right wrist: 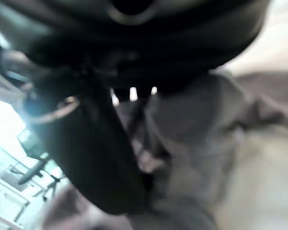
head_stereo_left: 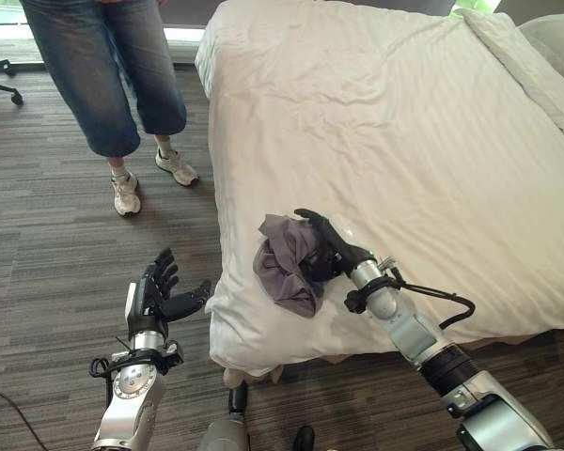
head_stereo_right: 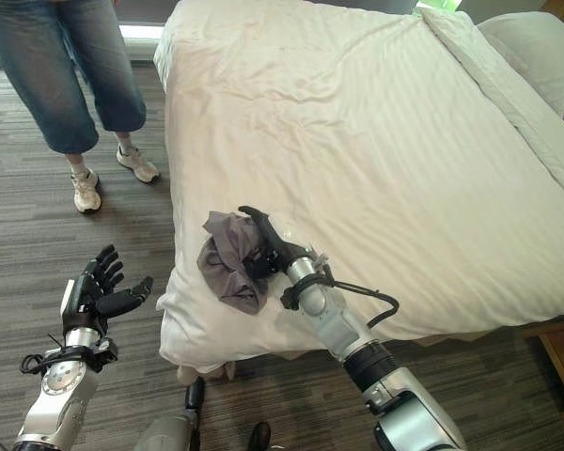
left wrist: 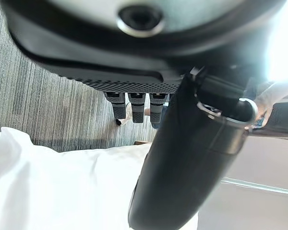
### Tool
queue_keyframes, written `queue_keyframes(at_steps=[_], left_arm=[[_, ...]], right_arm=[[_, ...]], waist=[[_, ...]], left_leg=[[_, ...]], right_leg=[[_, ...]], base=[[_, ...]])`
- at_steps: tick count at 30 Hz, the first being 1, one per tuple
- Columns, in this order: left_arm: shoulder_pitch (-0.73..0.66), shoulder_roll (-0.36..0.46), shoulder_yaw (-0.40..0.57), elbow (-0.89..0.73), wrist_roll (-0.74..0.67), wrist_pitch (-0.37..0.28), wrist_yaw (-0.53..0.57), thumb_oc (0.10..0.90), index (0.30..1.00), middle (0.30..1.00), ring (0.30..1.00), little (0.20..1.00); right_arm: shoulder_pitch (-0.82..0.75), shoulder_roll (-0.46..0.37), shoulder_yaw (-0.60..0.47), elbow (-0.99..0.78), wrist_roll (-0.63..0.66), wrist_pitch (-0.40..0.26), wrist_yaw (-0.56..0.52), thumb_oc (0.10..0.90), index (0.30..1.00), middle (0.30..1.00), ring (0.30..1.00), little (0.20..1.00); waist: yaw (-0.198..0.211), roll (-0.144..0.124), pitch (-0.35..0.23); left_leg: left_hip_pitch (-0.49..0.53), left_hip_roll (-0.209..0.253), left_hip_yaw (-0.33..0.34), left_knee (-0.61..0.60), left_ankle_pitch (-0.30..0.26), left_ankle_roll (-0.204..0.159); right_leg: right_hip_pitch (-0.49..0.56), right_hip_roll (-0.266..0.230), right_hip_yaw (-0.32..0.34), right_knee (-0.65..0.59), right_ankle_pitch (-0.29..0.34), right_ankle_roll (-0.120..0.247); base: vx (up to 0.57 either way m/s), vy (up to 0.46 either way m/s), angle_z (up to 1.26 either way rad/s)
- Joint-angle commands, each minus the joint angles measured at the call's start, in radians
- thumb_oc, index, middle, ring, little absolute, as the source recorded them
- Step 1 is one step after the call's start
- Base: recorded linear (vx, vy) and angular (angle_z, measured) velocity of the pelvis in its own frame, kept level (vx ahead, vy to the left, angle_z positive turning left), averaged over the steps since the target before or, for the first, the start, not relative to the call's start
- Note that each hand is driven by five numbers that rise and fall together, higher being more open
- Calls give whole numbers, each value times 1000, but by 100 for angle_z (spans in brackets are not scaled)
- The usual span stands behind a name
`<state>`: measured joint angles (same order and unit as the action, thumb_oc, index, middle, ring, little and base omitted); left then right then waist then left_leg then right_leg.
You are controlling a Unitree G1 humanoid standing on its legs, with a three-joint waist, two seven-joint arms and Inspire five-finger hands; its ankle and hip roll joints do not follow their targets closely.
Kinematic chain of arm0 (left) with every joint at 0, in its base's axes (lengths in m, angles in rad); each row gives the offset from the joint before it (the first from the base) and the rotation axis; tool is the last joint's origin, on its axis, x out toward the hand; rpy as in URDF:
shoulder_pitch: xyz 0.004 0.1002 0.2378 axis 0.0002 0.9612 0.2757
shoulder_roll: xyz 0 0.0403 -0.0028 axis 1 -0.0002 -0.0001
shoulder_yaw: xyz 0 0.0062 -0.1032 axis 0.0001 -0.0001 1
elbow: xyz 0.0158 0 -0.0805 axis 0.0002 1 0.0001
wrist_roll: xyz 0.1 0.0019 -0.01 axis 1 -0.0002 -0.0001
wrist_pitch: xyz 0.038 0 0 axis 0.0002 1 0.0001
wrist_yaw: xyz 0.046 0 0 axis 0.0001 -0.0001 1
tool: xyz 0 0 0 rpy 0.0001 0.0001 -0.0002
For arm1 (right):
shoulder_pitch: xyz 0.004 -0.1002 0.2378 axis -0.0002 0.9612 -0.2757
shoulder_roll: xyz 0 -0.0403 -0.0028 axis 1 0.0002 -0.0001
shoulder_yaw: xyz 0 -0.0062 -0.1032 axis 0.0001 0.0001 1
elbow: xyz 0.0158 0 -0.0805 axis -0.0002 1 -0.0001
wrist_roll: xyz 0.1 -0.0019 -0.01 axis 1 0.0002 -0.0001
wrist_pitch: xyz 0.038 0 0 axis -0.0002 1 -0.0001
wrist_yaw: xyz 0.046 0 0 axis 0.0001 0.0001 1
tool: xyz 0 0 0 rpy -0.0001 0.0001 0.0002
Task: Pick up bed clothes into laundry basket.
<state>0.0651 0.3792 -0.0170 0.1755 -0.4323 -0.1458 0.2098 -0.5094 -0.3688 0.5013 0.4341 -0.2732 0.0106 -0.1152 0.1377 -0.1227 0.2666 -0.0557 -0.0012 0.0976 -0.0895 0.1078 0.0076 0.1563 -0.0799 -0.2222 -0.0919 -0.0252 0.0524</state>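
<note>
While my right hand (head_stereo_left: 327, 246) curls into the grey garment (head_stereo_left: 287, 263), bunched at the bed's (head_stereo_left: 404, 141) near corner, lower centre, I judge it light, limp; grip mid-bundle. Left hand (head_stereo_left: 155, 293) spread, empty.

Bed (head_stereo_left: 404, 141) takes up centre and right, w/ carpet (head_stereo_left: 47, 244) to its left. Garment (head_stereo_left: 287, 263) lies on bed's near left corner. Right hand (head_stereo_left: 324, 246) above bed, touching garment's right side. Left hand (head_stereo_left: 160, 293) over carpet, just left of that corner, apart from bed. Person (head_stereo_left: 113, 75) stands on carpet at far left, beside bed. Pillow (head_stereo_left: 555, 42) at bed's far right.
</note>
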Motion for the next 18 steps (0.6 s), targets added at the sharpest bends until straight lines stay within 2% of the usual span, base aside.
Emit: queue_keyframes(at_steps=[1, 3, 5, 7, 8, 9, 11, 12, 13, 14, 15, 16, 17, 18], left_arm=[[-69, 63, 19, -24, -11, -95, 1, 800, 900, 900, 900, 900], [-76, 78, 14, -19, -23, -99, -13, 800, 900, 900, 900, 900], [-78, 88, 12, -21, -28, -99, -17, 800, 900, 900, 900, 900], [-84, 121, 28, -43, -35, -108, -24, 800, 900, 900, 900, 900], [-84, 121, 28, -43, -35, -108, -24, 800, 900, 900, 900, 900], [-97, 147, 51, -69, -29, -117, -17, 800, 900, 900, 900, 900], [-139, 196, 73, -106, 18, -124, 1, 800, 900, 900, 900, 900], [-141, 196, 71, -105, 19, -124, 1, 800, 900, 900, 900, 900], [-185, 252, 107, -144, 63, -135, 14, 800, 900, 900, 900, 900], [-187, 253, 105, -144, 64, -134, 15, 800, 900, 900, 900, 900], [-217, 285, 118, -161, 74, -143, 23, 800, 900, 900, 900, 900], [-256, 312, 128, -181, 76, -153, 36, 800, 900, 900, 900, 900], [-313, 345, 161, -229, 82, -170, 71, 800, 900, 900, 900, 900], [-317, 346, 156, -230, 83, -169, 71, 800, 900, 900, 900, 900]], right_arm=[[-66, 22, 34, 107, -7, -10, -16, 400, 300, 300, 300, 300], [-106, 64, 61, 261, -1, 11, 3, 400, 300, 300, 300, 300], [-123, 68, 57, 292, 13, 18, 11, 400, 300, 300, 300, 300], [-202, -13, 16, 262, 69, 26, 13, 400, 300, 300, 300, 300], [-202, -13, 16, 262, 69, 26, 14, 400, 300, 300, 300, 300], [-239, -118, -30, 145, 107, 12, -3, 400, 300, 300, 300, 300], [-249, -245, -99, -14, 110, -3, -36, 400, 300, 300, 300, 300], [-246, -247, -103, -18, 109, -1, -34, 400, 300, 300, 300, 300], [-224, -390, -199, -164, 116, -21, -70, 400, 300, 300, 300, 300], [-220, -392, -204, -168, 116, -19, -69, 400, 300, 300, 300, 300], [-212, -455, -260, -219, 139, -28, -87, 400, 300, 300, 300, 300], [-180, -517, -339, -271, 171, -34, -113, 400, 300, 300, 300, 300], [-96, -603, -497, -372, 213, -43, -166, 400, 300, 300, 300, 300], [-85, -603, -509, -379, 213, -41, -165, 400, 300, 300, 300, 300]], waist=[[29, -10, -55], [41, -12, -55], [44, -13, -55], [37, -24, -60], [37, -24, -59], [15, -34, -60], [-16, -42, -66], [-13, -42, -67], [-49, -48, -77], [-46, -49, -77], [-64, -50, -83], [-79, -53, -90], [-127, -56, -104], [-123, -58, -103]], left_leg=[[81, 83, 48, 2, -126, -57], [76, 77, 43, 2, -126, -56], [74, 76, 41, 2, -125, -56], [73, 73, 48, 2, -126, -55], [73, 73, 48, 2, -126, -55], [82, 72, 61, 2, -134, -53], [87, 72, 78, 2, -142, -51], [83, 72, 79, 2, -139, -50], [96, 71, 94, 2, -156, -48], [93, 70, 95, 2, -152, -47], [99, 71, 104, 2, -161, -48], [100, 70, 116, 2, -161, -48], [112, 68, 129, 2, -173, -49], [108, 68, 129, 2, -167, -48]], right_leg=[[-48, -108, -20, 5, 1, 85], [-50, -112, -25, 5, 6, 90], [-51, -113, -25, 5, 8, 92], [-57, -115, -17, 5, 17, 96], [-57, -115, -17, 5, 17, 96], [-59, -117, -4, 5, 25, 102], [-68, -120, 12, 5, 38, 110], [-73, -120, 13, 5, 41, 109], [-78, -123, 29, 5, 55, 120], [-82, -123, 30, 5, 58, 119], [-82, -123, 36, 5, 63, 124], [-89, -125, 44, 5, 76, 129], [-89, -130, 65, 8, 100, 142], [-92, -130, 65, 6, 105, 141]], base=[[0, 0, 0], [-6, 43, -1], [-6, 52, 1], [-13, 75, 6], [-23, 91, 7], [-32, 111, 10], [-35, 127, 9], [-14, 131, -7], [-19, 82, -17], [-3, 121, -11], [-13, 81, -7], [19, 144, -16], [-2, 103, -16], [-20, 135, -17]])
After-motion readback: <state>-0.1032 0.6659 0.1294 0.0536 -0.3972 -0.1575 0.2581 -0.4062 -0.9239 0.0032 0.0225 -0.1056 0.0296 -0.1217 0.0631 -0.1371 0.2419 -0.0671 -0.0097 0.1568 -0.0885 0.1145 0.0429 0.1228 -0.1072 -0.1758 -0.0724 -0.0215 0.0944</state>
